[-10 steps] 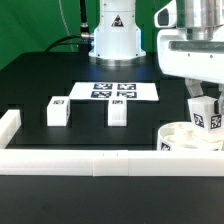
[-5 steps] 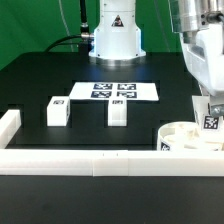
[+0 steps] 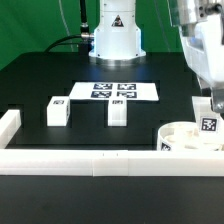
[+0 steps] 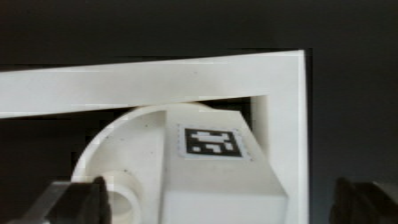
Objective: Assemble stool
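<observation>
The round white seat [image 3: 182, 138] lies at the exterior view's right, against the front rail. One tagged white leg [image 3: 208, 126] stands at a tilt on it. My gripper [image 3: 210, 106] hangs straight over that leg, open. In the wrist view the leg [image 4: 217, 150] sits between the dark fingers [image 4: 79, 200], with a gap on each side, and the seat [image 4: 128, 150] curves beside it. Two more legs lie on the black table, one [image 3: 57, 110] at the left and one [image 3: 118, 110] in the middle.
A long white rail [image 3: 90, 161] runs along the table's front and turns up the left side [image 3: 9, 124]. Its corner [image 4: 270, 80] frames the seat in the wrist view. The marker board [image 3: 115, 91] lies behind the loose legs, before the robot's base [image 3: 116, 40].
The gripper turned the leg in place on the seat. Its jaws have now spread apart and let go of the leg.
</observation>
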`<state>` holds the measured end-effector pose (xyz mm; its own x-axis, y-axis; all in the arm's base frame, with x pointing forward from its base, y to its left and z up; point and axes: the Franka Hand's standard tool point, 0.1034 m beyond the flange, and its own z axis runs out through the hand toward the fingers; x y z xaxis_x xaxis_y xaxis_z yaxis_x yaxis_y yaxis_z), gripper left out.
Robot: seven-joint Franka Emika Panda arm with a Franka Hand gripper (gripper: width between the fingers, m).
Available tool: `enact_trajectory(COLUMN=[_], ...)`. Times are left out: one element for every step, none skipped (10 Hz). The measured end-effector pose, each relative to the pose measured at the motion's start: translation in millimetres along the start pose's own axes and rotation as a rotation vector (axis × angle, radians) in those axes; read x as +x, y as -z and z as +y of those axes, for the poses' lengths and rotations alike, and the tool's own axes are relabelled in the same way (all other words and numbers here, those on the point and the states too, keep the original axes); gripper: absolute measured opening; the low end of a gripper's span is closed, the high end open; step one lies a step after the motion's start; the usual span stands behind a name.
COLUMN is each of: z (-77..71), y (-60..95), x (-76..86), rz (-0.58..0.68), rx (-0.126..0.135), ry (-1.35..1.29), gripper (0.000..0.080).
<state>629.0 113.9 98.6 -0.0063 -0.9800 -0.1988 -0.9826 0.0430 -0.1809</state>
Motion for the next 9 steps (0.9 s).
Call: enact_trajectory(z=[-1.6,-0.1,0.1,0.2,0.3,1.3,2.1,0.3,-2.1], y=[3.2,0.3,-0.2,-0.2,-0.5,-1.0,-1.1,0.8,3.1], x=[-3.5,-1.6,-1.4,-1.4,-1.2,-2.2,-5.3,-7.2,-8.0], rz=[-0.003,-0.001,0.000,0.000,0.001,0.003,0.010,0.019,0.014], rx=[0.006,0.001,0.000,0.000,-0.001,-0.013,-0.046,-0.072,-0.082], ry=[0.047,0.110,0.174,0.253,0.319,0.428,0.551,0.692,0.815], gripper=[0.0648,0.0648,0.0648,0.0649,0.0649,0.0649,0.0649,0.0649,0.0649])
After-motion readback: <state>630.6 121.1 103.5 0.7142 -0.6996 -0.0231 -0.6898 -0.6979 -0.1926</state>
